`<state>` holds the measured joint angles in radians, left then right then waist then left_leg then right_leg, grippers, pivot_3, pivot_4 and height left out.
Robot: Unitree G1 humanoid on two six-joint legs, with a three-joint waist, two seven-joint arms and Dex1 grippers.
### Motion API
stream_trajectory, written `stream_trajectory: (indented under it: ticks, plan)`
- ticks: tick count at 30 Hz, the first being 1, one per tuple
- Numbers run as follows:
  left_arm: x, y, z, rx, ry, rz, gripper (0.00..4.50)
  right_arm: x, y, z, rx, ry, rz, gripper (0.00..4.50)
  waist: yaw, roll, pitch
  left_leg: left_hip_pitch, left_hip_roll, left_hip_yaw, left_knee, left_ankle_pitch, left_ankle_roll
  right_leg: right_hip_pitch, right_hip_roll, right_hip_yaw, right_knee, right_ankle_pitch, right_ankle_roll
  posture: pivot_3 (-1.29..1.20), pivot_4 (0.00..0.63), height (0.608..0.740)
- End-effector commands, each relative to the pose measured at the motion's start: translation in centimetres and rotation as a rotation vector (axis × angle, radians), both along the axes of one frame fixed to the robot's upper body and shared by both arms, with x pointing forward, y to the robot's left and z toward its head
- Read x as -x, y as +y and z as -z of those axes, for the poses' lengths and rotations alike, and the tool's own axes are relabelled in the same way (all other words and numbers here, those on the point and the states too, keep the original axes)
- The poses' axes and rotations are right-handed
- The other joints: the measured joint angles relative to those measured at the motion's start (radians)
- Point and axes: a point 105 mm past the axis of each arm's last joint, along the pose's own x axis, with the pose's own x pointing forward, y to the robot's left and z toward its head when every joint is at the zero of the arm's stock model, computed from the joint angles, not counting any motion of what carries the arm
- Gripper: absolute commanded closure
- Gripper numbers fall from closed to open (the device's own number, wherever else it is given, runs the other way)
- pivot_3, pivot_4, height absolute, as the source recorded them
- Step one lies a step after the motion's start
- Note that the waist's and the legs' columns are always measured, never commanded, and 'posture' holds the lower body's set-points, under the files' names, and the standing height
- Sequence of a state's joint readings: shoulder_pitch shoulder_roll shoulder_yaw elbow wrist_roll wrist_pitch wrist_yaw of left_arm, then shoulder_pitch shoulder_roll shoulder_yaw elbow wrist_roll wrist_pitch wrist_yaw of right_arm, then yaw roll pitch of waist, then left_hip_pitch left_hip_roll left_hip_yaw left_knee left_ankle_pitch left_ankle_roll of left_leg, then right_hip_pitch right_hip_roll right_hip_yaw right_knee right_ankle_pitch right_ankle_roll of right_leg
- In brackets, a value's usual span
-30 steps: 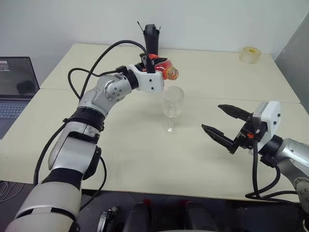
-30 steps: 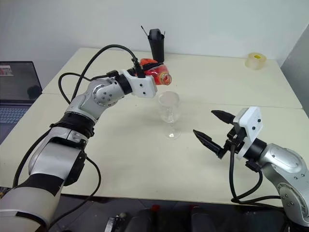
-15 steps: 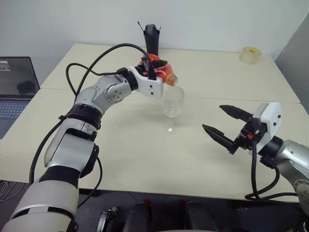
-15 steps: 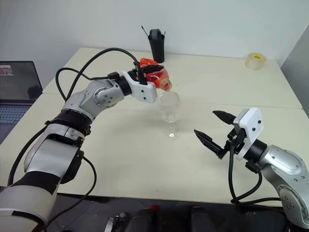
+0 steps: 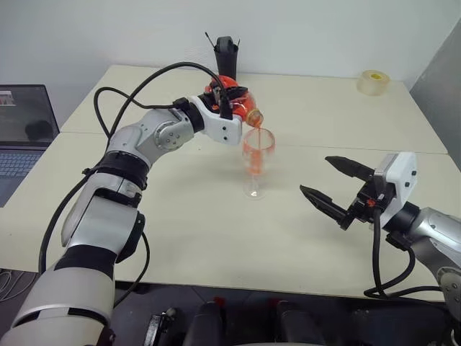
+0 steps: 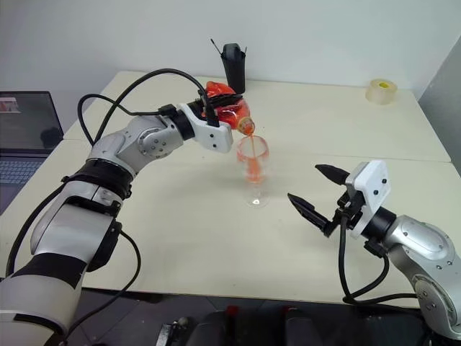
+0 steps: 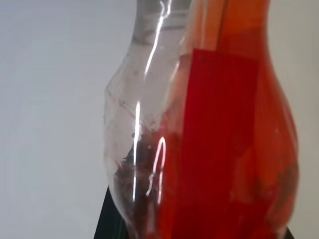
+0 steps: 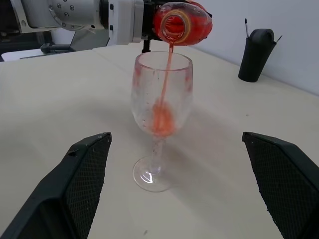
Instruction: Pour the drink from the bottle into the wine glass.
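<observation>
The left gripper [image 5: 229, 101] is holding the bottle [image 5: 240, 105] clamped between its fingers, tipped over so that the open mouth is pointing down at the rim of the wine glass [image 5: 256, 160]. The drink [image 8: 165, 84] is falling in a thin red-orange stream from the mouth into the bowl, where it is splashing and wetting the inner wall, and a small amount is collecting at the bottom of the bowl. In the left wrist view the bottle's rounded body [image 7: 209, 129] is showing its red label and the liquid lying against one side. The wine glass is standing upright on the cream table [image 5: 180, 216], near the table's middle, directly under the bottle's mouth and apart from both grippers. The right gripper [image 5: 337, 186] is hovering above the table to the right of the glass, well apart from it, its two black fingers [image 8: 84, 169] standing wide apart and holding nothing. A tall black cup [image 5: 226, 56] is standing at the far edge of the table behind the bottle, a yellowish tape roll [image 5: 373, 81] is lying at the far right corner, and a laptop [image 5: 21, 130] is sitting off to the left beside the table.
</observation>
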<state>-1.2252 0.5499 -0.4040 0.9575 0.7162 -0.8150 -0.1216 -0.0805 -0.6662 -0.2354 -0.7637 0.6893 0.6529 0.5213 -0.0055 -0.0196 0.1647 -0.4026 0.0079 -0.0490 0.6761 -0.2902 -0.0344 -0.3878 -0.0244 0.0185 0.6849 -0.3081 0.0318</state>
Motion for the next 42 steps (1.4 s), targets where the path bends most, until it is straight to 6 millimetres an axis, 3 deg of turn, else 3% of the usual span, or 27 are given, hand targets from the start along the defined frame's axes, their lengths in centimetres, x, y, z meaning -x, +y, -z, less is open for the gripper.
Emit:
stream_trajectory:
  ticks: [1, 42]
  plan:
    - [0.3, -0.1, -2.9, 0.023, -0.090, 0.011, 3.58, 0.3, 0.3, -1.0, 0.011, -0.054, -0.014, 0.00, 0.000, 0.000, 0.000, 0.000, 0.000, 0.000, 0.000, 0.000, 0.000, 0.000, 0.000, 0.000, 0.000, 0.000, 0.000, 0.00, 0.150, 0.740]
    - [0.0, 1.6, -3.4, -0.037, -0.160, -0.038, 3.60, -0.1, 0.6, -0.5, 0.014, -0.038, -0.029, 0.00, -0.002, 0.000, 0.000, 0.000, 0.000, 0.000, 0.002, 0.000, 0.000, -0.001, 0.000, 0.000, 0.004, 0.000, 0.000, 0.00, 0.150, 0.740]
